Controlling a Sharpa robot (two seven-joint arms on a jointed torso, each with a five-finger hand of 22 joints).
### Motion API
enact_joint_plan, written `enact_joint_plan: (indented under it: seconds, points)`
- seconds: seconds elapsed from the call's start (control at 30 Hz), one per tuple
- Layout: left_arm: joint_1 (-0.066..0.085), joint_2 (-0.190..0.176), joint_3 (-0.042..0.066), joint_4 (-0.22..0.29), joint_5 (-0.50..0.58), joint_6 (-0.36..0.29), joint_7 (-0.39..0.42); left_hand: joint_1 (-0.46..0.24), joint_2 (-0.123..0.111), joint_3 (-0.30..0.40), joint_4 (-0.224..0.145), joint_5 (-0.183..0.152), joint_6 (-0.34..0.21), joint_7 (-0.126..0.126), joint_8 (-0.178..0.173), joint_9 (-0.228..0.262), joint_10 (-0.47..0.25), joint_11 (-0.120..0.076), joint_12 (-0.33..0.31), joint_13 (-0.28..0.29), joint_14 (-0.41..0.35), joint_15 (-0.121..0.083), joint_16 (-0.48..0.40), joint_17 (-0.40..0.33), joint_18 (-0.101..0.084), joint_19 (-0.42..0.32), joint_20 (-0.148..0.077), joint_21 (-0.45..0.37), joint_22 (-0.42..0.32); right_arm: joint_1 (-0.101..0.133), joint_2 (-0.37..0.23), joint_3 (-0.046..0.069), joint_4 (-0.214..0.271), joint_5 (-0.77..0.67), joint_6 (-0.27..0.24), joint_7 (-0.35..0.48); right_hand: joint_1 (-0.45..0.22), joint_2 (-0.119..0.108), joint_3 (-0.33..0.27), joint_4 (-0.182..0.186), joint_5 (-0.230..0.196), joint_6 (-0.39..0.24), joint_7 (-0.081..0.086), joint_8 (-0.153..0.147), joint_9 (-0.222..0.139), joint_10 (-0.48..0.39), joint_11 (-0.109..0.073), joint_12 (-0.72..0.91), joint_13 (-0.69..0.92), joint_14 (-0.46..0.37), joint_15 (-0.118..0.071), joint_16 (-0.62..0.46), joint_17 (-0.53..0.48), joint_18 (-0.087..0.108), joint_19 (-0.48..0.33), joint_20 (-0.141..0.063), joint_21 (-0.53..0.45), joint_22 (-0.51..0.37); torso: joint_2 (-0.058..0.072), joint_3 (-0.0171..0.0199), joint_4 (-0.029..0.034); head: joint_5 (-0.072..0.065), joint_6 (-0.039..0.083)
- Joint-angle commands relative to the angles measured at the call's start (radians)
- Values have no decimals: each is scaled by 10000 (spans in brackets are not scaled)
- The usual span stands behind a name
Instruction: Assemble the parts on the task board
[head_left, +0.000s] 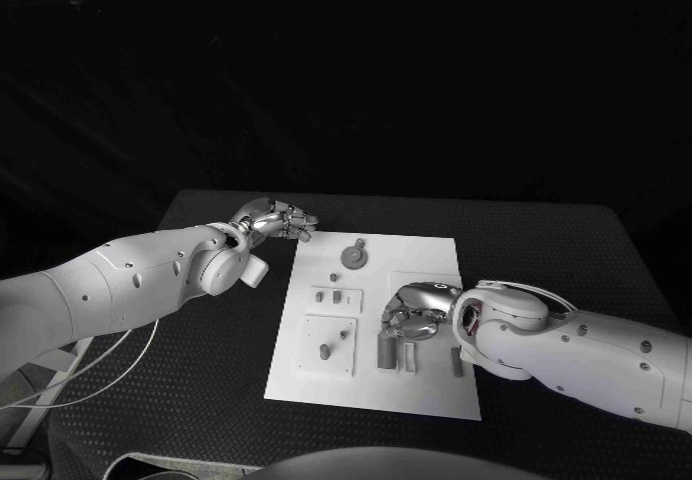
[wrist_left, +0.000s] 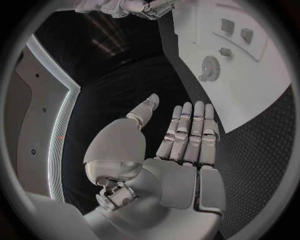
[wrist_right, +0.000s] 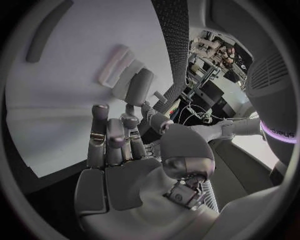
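Two hands work this black table, one on each side of the white task board. By the board's far left corner, the left hand hovers off the plate with fingers straight and apart, grasping nothing; it seems parked there to keep the board free. Near the board's far edge sits a round part; two small parts and a raised panel with a peg line the left edge. Further right, the right hand is curled down over the long parts lying flat in the board's middle; whether it grips one I cannot tell. Bare board remains along the near edge for moving.
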Motion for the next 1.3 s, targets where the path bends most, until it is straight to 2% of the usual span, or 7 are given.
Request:
enact_joint_plan:
  seconds: [0.03, 0.2, 0.37, 1.0, 1.07, 1.27, 1.3]
  points:
    - [7, 6, 4, 23, 66, 138, 64, -62, 6, 31, 54, -13, -104, 1, -35, -16, -42, -2, -6, -14, -49, 51, -65, 15, 117, -61, 6, 32, -13, -59, -81, -60, -128, -485, -238, -274, 56, 28, 22, -64, 20, 169, 83, 10, 7, -10, -26, 51, -12, -34, -5, 66, -14, 202, -87, 4, 70, 211, -1, 7, 0, 7, 2]
    - [7, 7, 4, 20, 66, 146, 64, -61, 6, 35, 50, -13, -106, 2, -36, -16, -43, -2, -6, -15, -49, 51, -67, 18, 117, -63, 6, 32, -13, -60, -102, -58, -103, -69, -772, -86, 48, -6, 12, -67, 20, 162, 84, 6, -2, 1, -27, 53, -19, -26, -9, 67, -17, 202, -75, 7, 78, 207, 0, 7, 0, 8, 12]
    - [7, 12, 4, 14, 66, 140, 64, -62, 8, 39, 47, -12, -108, 3, -35, -17, -44, -1, -6, -15, -50, 51, -69, 21, 117, -64, 6, 32, -13, -60, -110, -57, -83, 312, -1300, 89, 60, -228, -8, -128, 20, 95, 93, -34, -40, 13, -22, 41, -48, -9, -11, 53, -36, 202, -48, 2, 86, 190, 0, 3, 1, 8, 22]
    - [7, 16, 2, 19, 66, 141, 48, -72, 3, 49, 34, -14, -141, 16, -48, -24, -53, 3, -7, -19, -53, 54, -79, 36, 117, -70, 9, 34, -13, -59, -222, -56, -8, 493, -1733, 287, 76, -733, -22, -43, 19, -34, 134, -108, -132, 10, 15, 7, -115, 10, 18, 2, -84, 202, -10, -1, 45, 150, -2, 0, -1, -5, 19]
    - [6, 7, 1, 14, 66, 149, 42, -73, 4, 50, 34, -14, -143, 17, -49, -24, -53, 3, -7, -19, -53, 54, -80, 36, 117, -70, 9, 34, -13, -58, -307, -55, 68, 570, -1762, 311, 34, -997, -76, -36, 21, -86, 148, -136, -154, 8, 31, 10, -120, 16, 31, 2, -87, 202, 2, 1, 44, 150, -4, 1, 6, -4, 18]
    - [6, -4, -1, 20, 67, 151, 51, -74, 2, 53, 28, -15, -149, 19, -50, -25, -55, 4, -7, -20, -54, 54, -83, 40, 117, -73, 10, 33, -14, -52, -625, -29, 450, 599, -1648, 243, 66, -2142, -102, 149, 18, -143, 195, -161, -206, 5, 64, 34, -138, 45, 69, 5, -98, 202, 83, -37, 23, 128, -1, -3, -19, -6, 60]
    - [6, 0, -1, 22, 67, 158, 47, -73, 2, 54, 27, -14, -149, 20, -50, -25, -56, 4, -7, -20, -55, 55, -83, 41, 117, -74, 10, 33, -14, -41, -714, -17, 579, 596, -1502, 116, 97, -2438, -118, 147, 19, -176, 201, -176, -220, -7, 77, 38, -138, 41, 76, 1, -101, 202, 86, -44, 16, 127, -2, -5, -15, -7, 63]
